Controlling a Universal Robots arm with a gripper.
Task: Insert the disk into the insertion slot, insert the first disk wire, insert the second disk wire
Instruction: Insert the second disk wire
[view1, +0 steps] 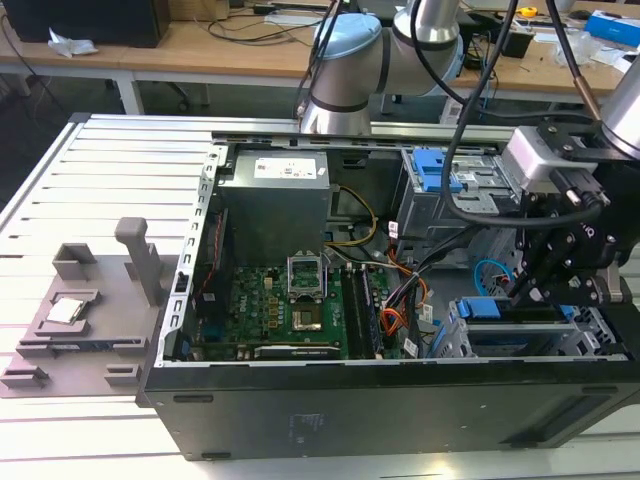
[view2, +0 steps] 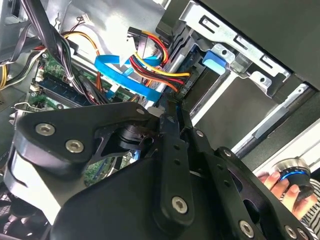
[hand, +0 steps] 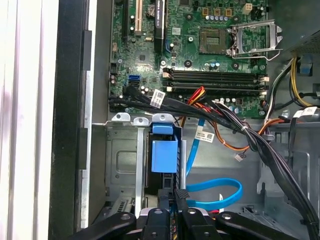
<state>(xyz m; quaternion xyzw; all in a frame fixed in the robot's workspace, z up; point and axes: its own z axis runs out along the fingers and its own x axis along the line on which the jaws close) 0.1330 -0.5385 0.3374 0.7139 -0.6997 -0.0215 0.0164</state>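
Your gripper (view1: 540, 285) hangs inside the open computer case (view1: 400, 400), low at the exterior view's right end. In both wrist views its two black fingers (hand: 179, 202) stand pressed together. Whether they pinch anything between the tips you cannot tell, because the linkage hides that spot.

Directly ahead of the fingertips in the first wrist view stands the disk (hand: 164, 156), seen edge-on by its bright blue carrier. It sits down inside the insertion slot (hand: 122, 165), the low grey sheet-metal cage, with the blue tab just above the cage's rim. In the exterior view the same blue carrier edge (view1: 483, 309) lies just below the gripper, within the grey cage (view1: 585, 340).

Just beside the fingers, a flat blue data cable (hand: 220, 192) loops across the case floor and climbs toward the motherboard (hand: 200, 45) beyond the disk. A thick black wire bundle (hand: 235, 125) crosses beyond the cage.

In the second wrist view, a power connector (view2: 142, 40) with red, yellow and orange leads hangs free past the fingertips, apart from the disk, with the blue cable (view2: 125, 75) under it. The blue carrier tab (view2: 216, 61) sits further off at the cage.

A person's hand (view2: 287, 187) holds a round knob beside the gripper's body, outside the case.
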